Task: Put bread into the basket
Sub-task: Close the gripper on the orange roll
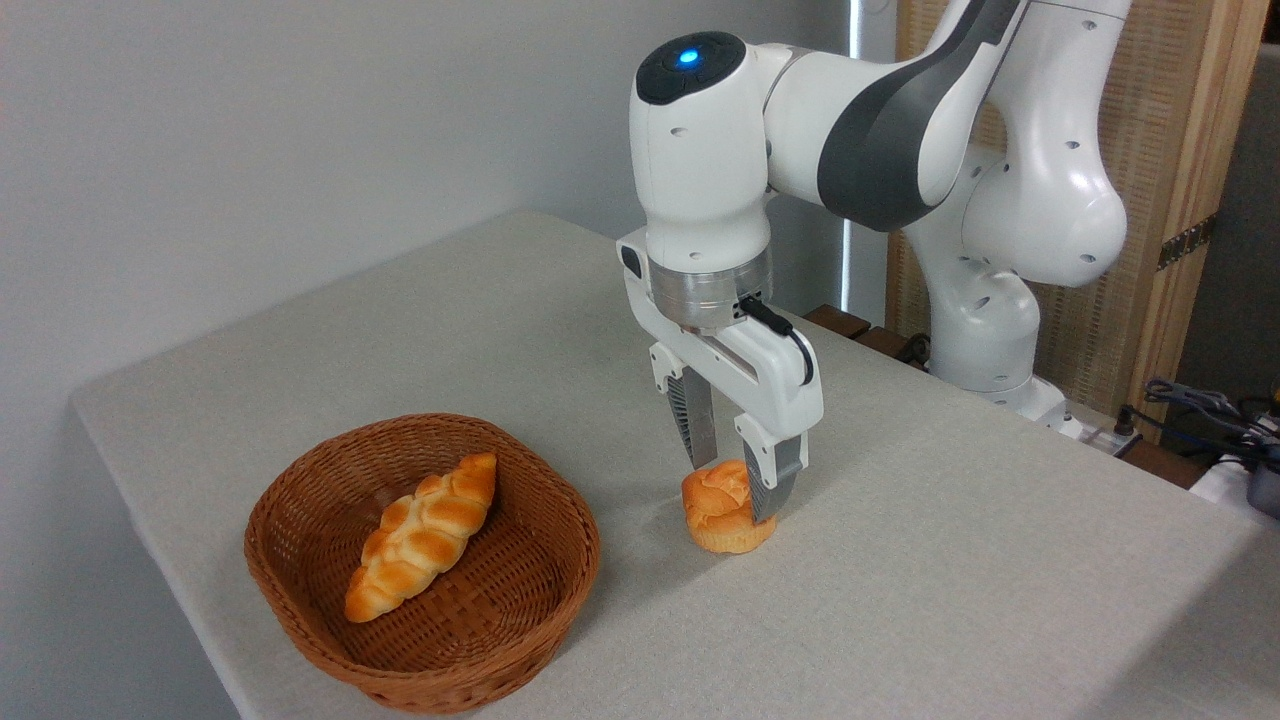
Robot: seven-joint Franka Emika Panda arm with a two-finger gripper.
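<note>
The gripper (733, 486) has its fingers (770, 480) open on both sides of the bread (722, 510), which rests on the surface (900, 560). The basket (300, 545), at the bread's nine o'clock, contains a braided loaf (422, 535).

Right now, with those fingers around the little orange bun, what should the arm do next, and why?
Probably close on the bun, then lift straight up. The fingers look open around the small round golden-orange bun, which sits on the grey table, right of the round brown wicker basket holding a long braided loaf. Height would help clear the rim.
</note>
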